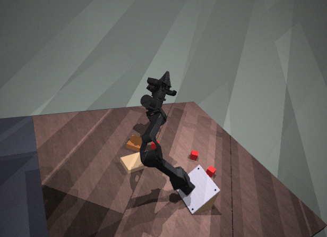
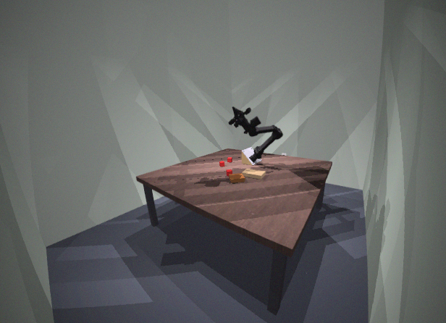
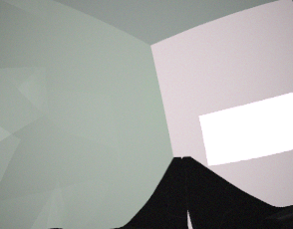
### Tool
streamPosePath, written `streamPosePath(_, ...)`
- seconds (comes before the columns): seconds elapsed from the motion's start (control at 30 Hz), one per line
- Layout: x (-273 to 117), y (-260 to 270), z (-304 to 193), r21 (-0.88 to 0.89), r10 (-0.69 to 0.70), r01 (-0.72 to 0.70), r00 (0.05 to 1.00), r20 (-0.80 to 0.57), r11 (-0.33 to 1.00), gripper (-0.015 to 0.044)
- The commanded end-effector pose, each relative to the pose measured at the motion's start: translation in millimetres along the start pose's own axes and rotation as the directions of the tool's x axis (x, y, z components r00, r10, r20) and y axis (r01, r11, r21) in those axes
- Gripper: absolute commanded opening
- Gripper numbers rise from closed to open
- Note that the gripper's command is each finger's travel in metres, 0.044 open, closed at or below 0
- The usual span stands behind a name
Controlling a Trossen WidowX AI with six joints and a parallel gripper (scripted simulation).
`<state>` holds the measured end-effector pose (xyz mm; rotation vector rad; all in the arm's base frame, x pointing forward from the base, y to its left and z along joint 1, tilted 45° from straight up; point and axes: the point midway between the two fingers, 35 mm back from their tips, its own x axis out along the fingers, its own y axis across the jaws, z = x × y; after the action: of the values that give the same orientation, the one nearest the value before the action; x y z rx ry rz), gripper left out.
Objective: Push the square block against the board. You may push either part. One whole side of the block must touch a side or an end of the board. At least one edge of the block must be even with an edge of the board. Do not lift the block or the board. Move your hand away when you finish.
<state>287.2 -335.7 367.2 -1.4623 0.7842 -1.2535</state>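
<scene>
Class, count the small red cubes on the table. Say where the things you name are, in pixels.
3. One [image 1: 194, 155] [image 2: 221, 164] stands alone; one [image 1: 211, 171] [image 2: 229, 159] is by the white-topped wedge [image 1: 203, 186] [image 2: 246, 158]; one [image 1: 154, 145] [image 2: 229, 172], partly behind the arm from above, is beside the orange block [image 1: 134, 144] [image 2: 237, 178]. Others may be hidden.

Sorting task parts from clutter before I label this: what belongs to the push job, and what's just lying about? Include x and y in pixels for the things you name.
Job:
- orange block [image 1: 135, 142] [image 2: 237, 178], likely the square one
- pale board [image 1: 132, 162] [image 2: 253, 174]
- gripper [image 1: 167, 72] [image 2: 233, 108] [image 3: 181, 163], shut

Lying about:
- red cube by the orange block [image 1: 154, 145] [image 2: 229, 172]
- red cube nearest the arm's white-topped mount [image 1: 211, 171] [image 2: 229, 159]
- third red cube [image 1: 194, 155] [image 2: 221, 164]
</scene>
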Motion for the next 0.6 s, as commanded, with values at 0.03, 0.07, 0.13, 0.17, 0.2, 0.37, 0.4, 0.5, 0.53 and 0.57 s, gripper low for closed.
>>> streamPosePath(0.03, 0, 17, 26, 0.025, 0.073, -0.076, 0.992, 0.100, 0.997, 0.0000)
streamPosePath(0.07, -1, 20, 30, 0.030, 0.088, -0.093, 0.989, 0.121, 0.995, 0.0000)
streamPosePath(0.13, -2, 27, 40, 0.039, 0.120, -0.128, 0.980, 0.160, 0.991, 0.0000)
streamPosePath(0.17, -3, 30, 45, 0.043, 0.136, -0.146, 0.974, 0.180, 0.988, 0.0000)
streamPosePath(0.2, -5, 33, 50, 0.047, 0.152, -0.164, 0.968, 0.199, 0.985, 0.0000)
streamPosePath(0.37, -12, 49, 73, 0.062, 0.235, -0.263, 0.927, 0.292, 0.963, 0.0000)
streamPosePath(0.4, -14, 53, 78, 0.064, 0.251, -0.284, 0.917, 0.309, 0.957, 0.0000)
streamPosePath(0.5, -21, 63, 91, 0.068, 0.302, -0.347, 0.883, 0.360, 0.935, 0.0000)
streamPosePath(0.53, -23, 66, 95, 0.069, 0.318, -0.369, 0.870, 0.376, 0.927, 0.0000)
streamPosePath(0.57, -26, 69, 99, 0.069, 0.335, -0.390, 0.857, 0.392, 0.918, 0.0000)
